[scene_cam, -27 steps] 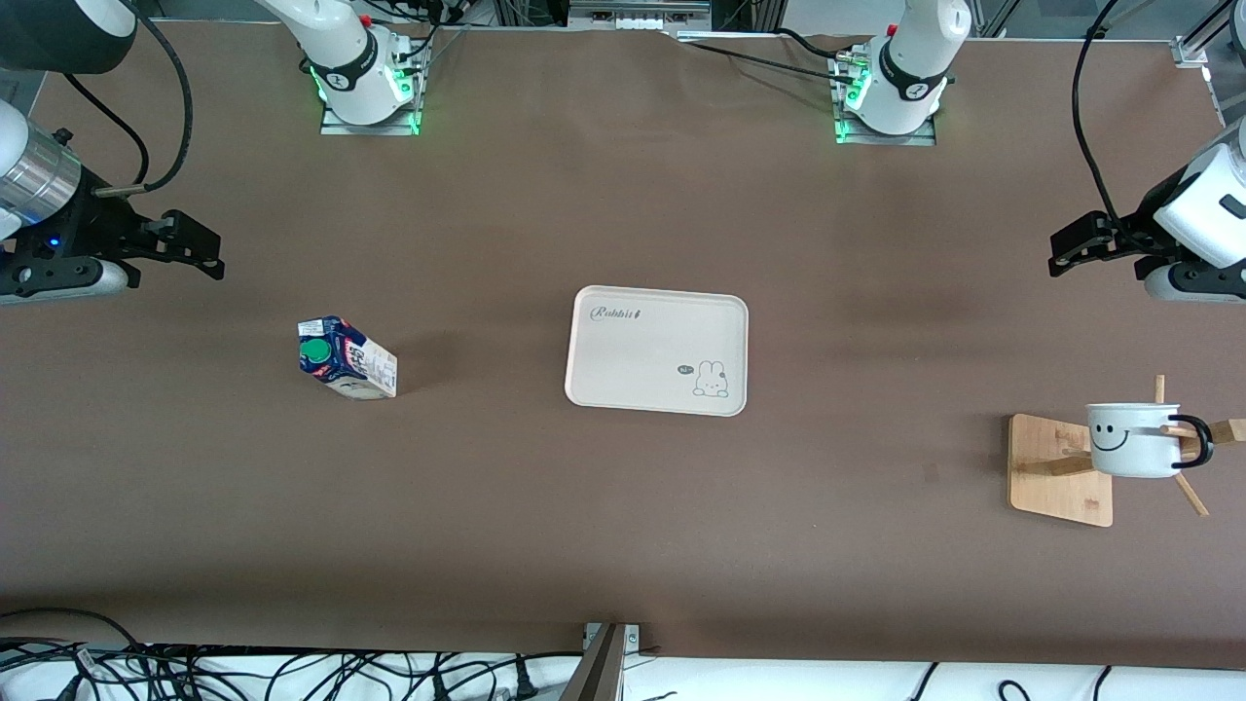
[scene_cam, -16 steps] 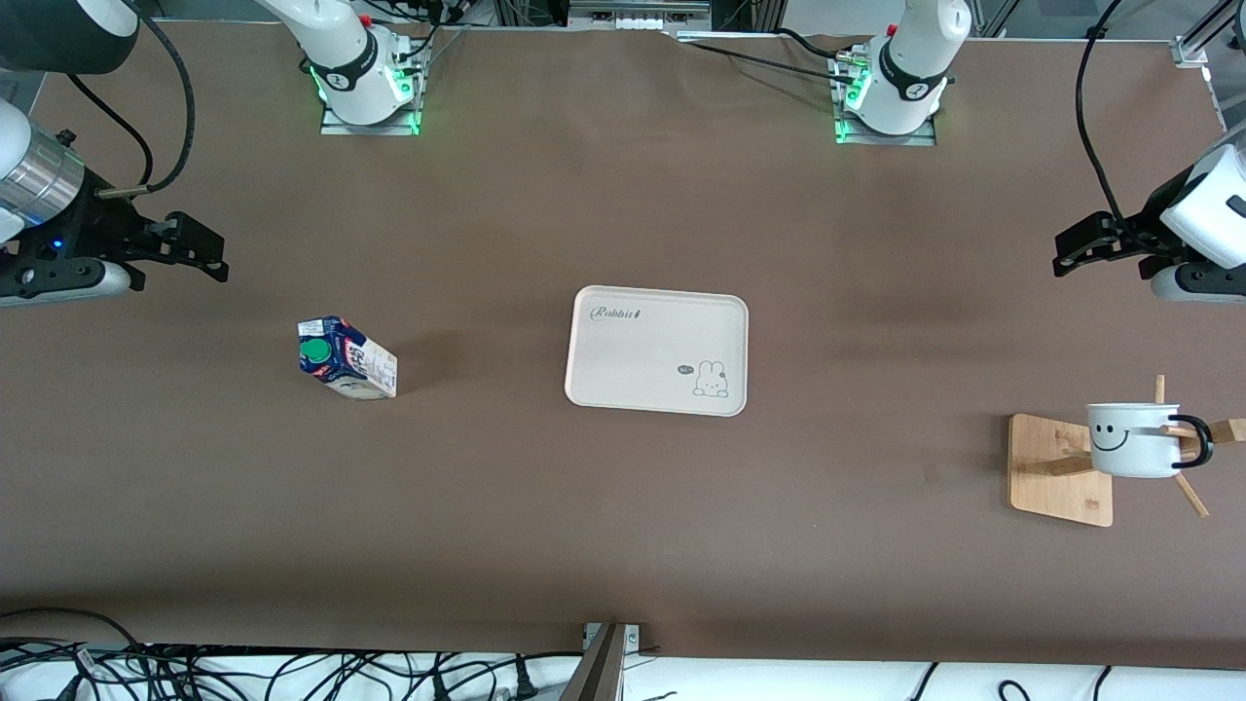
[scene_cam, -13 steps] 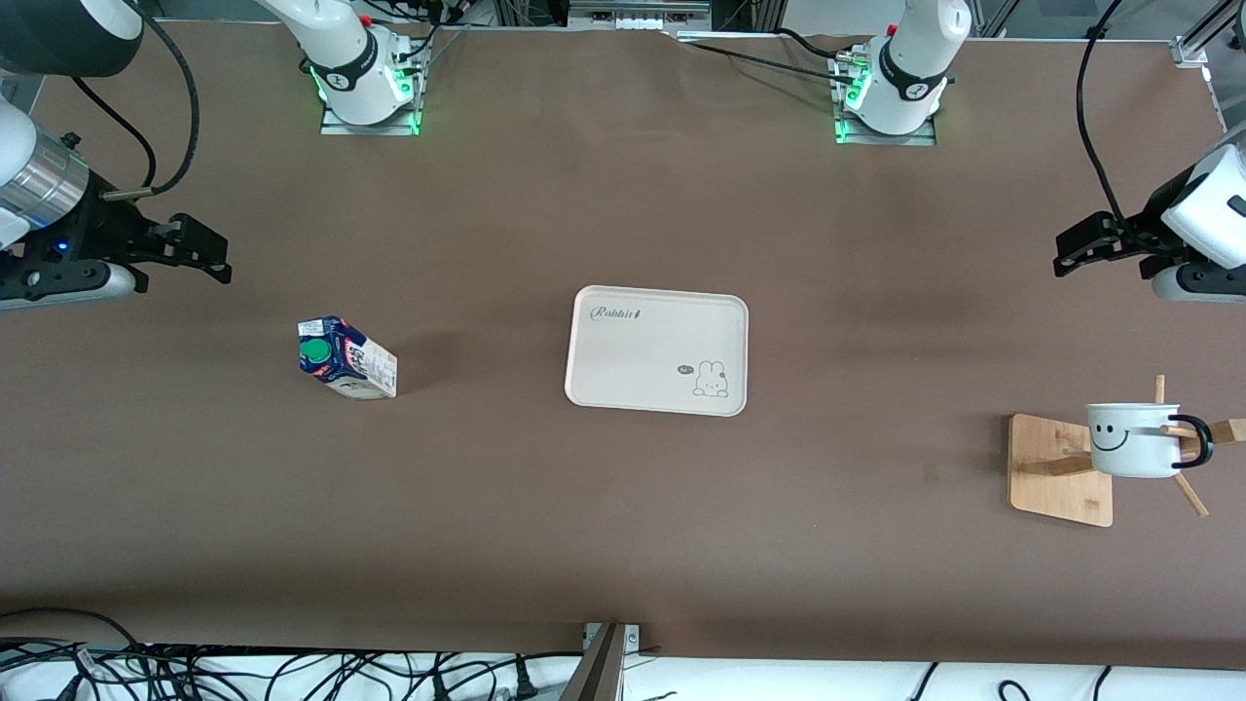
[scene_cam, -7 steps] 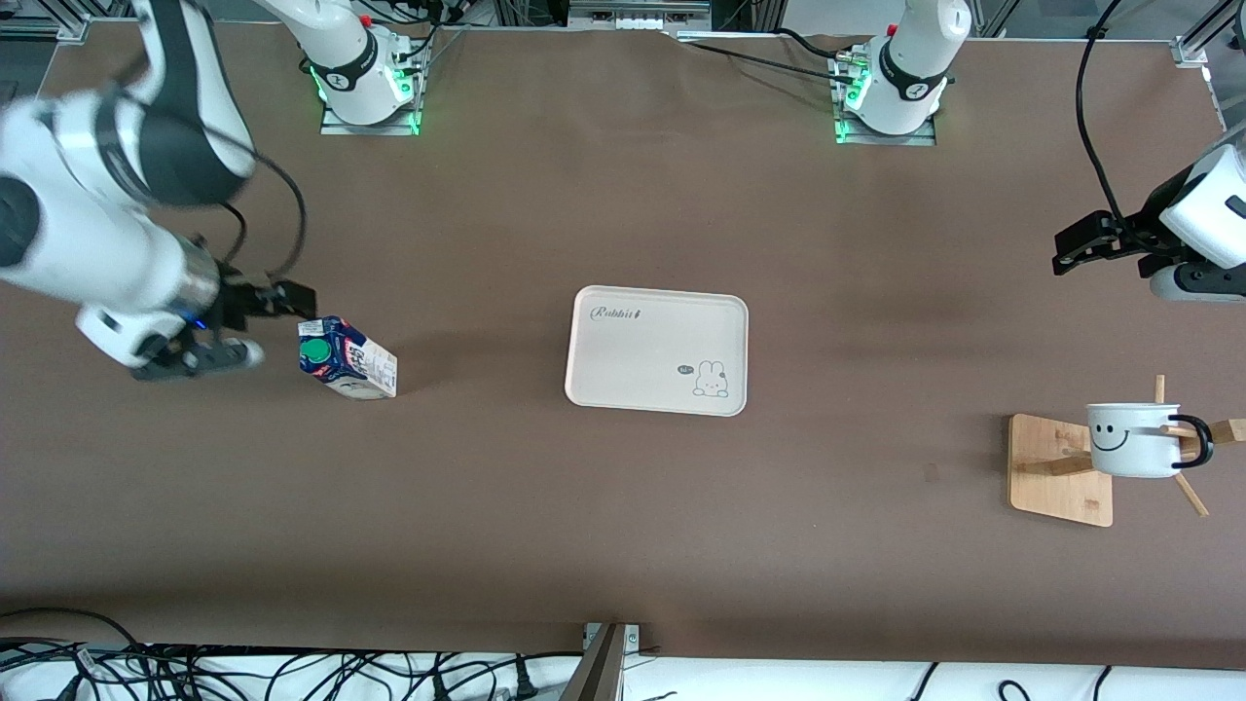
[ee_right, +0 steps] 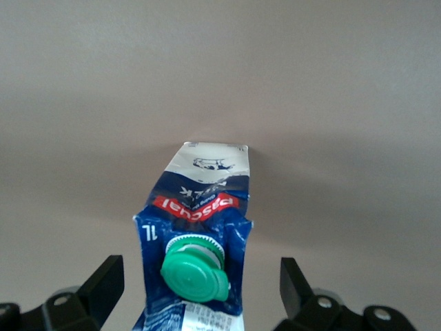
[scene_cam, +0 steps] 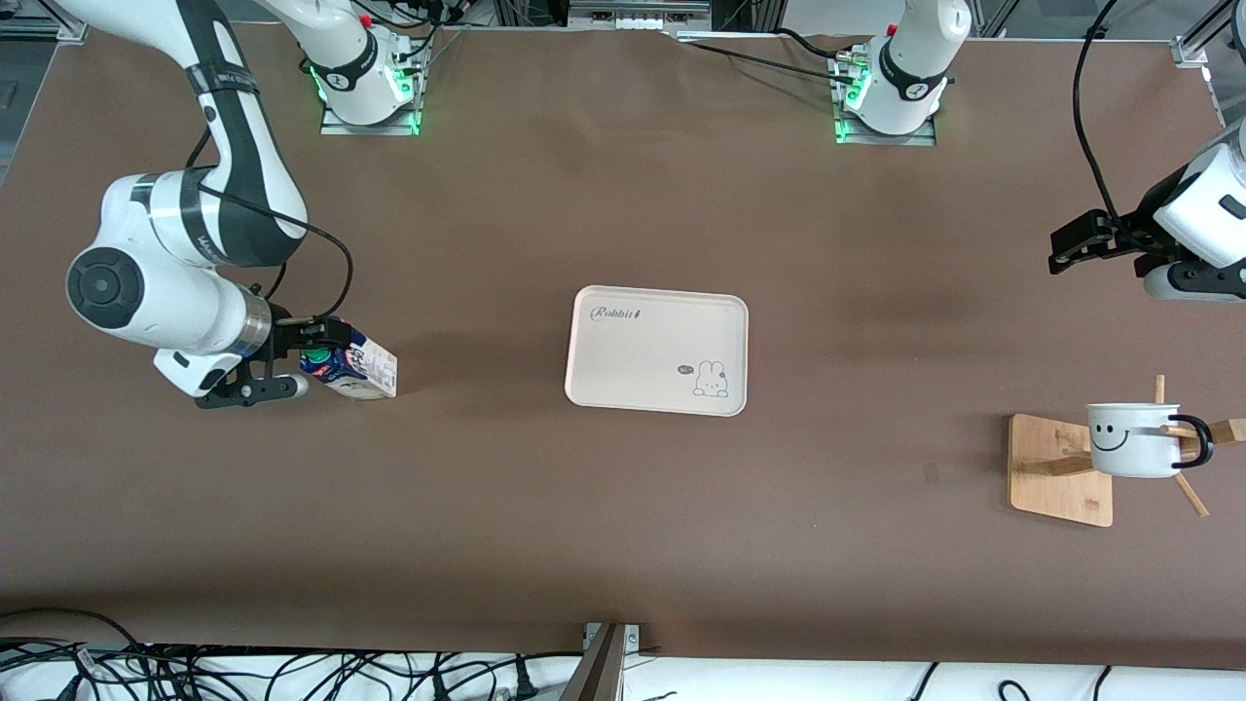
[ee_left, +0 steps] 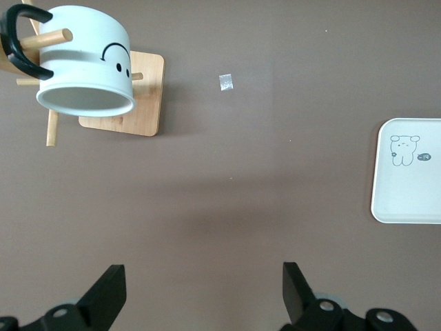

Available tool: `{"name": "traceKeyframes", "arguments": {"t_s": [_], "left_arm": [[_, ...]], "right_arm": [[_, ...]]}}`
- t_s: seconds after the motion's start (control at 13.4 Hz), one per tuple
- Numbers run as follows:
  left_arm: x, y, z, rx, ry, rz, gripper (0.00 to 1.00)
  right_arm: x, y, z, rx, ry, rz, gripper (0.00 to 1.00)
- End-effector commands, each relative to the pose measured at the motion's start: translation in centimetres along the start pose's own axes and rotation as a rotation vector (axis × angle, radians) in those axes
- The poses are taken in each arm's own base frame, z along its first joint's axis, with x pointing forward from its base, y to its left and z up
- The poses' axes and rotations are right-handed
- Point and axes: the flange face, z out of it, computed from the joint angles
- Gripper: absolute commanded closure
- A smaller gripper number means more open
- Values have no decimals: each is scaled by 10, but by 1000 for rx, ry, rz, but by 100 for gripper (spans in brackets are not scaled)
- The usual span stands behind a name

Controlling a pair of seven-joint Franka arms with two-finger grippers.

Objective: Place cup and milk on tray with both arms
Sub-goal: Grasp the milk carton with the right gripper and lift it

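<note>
Nearest the front camera, toward the left arm's end of the table [scene_cam: 545, 506]: bamboo rack [scene_cam: 1061, 470], flat base with wooden pegs. The cup [scene_cam: 1132, 440] hangs on it by its black handle, tipped on its side, smiley face showing; in the left wrist view the cup [ee_left: 86, 61] has a peg through its handle and its mouth is in plain sight.

Mid-table, farther from the camera than the rack: the tray [scene_cam: 657, 350], cream, lying flat, "Rabbit" lettering and rabbit drawing visible, nothing on it. One end of the tray [ee_left: 411, 172] also shows in the left wrist view. It is well apart from both the cup and the milk.

Level with the tray, toward the right arm's end: the milk [scene_cam: 352, 364], carton standing on the table, green cap partly covered by the gripper. The right gripper [scene_cam: 292, 360] is at the carton's top end, jaws wide open with one finger on each side and clear of the carton, gripping nothing. The right wrist view shows the milk [ee_right: 197, 245] between the two fingertips [ee_right: 103, 284], with a gap on both sides.

Farthest, over bare table toward the left arm's end: the left gripper [scene_cam: 1081, 243], waiting, jaws wide apart and empty, well away from the cup.
</note>
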Motion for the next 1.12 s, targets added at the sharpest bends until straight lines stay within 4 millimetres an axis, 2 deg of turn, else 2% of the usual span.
{"name": "traceKeyframes", "arguments": {"t_s": [0.0, 0.15, 0.37, 0.52, 0.82, 0.97, 1.05], "left_arm": [[2, 0, -7, 6, -4, 22, 0], [2, 0, -7, 6, -4, 21, 0], [2, 0, -7, 6, -4, 22, 0], [2, 0, -7, 6, -4, 22, 0], [2, -1, -7, 6, -4, 21, 0], [2, -2, -6, 6, -7, 21, 0], [2, -2, -6, 6, -7, 21, 0]], "right_arm": [[-13, 0, 4, 20, 2, 3, 2], [-14, 0, 6, 20, 0, 5, 13], [-15, -2, 7, 21, -9, 4, 39], [-14, -5, 5, 19, -8, 3, 49], [-13, -13, 0, 20, 0, 10, 52], [-11, -31, -13, 28, 11, 17, 52], [-9, -46, -22, 34, 25, 10, 52]]}}
